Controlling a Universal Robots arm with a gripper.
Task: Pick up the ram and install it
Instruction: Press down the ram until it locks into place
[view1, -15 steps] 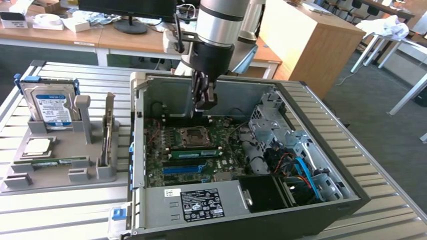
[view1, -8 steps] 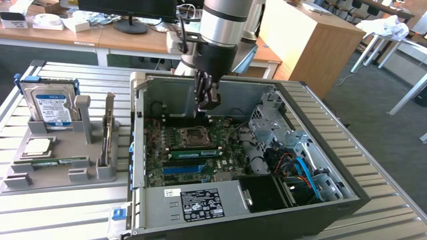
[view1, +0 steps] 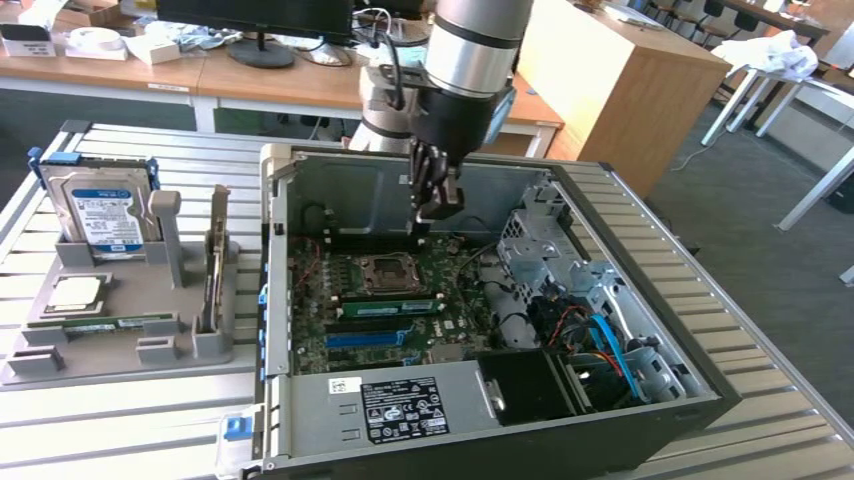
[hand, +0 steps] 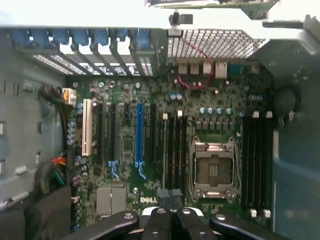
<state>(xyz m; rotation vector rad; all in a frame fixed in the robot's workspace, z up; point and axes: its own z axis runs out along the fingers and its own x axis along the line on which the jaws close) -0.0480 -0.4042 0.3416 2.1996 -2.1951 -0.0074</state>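
Hanging over the open computer case (view1: 280, 300), the gripper (view1: 430, 212) has its two dark fingers pressed together with nothing between them; the wrist view looks down past those shut fingertips (hand: 170, 200) onto the motherboard (hand: 125, 150).

The exterior view takes in what lies outside the case: a grey holder tray (view1: 120, 345) on the slatted table (view1: 747, 290), towards the exterior view's left, with a blue-labelled hard drive (view1: 100, 215) standing upright in it, a square silver processor (view1: 74, 293) lying flat, and a thin green strip (view1: 114, 322) lying just beside the processor.

The wrist view adds the board's detail: the open processor socket (hand: 212, 170), a blue expansion slot (hand: 139, 135), a white slot (hand: 87, 127) and rows of black memory slots (hand: 257, 160).

The ram (view1: 387, 306) sits inside the case, on the motherboard between the socket (view1: 394, 268) and the blue slot (view1: 367, 338), below and apart from the gripper. It stands on its long edge, its long axis running across the exterior view from left to right, parallel to the blue slot. In the wrist view it cannot be told apart from the dark slots beside the socket.
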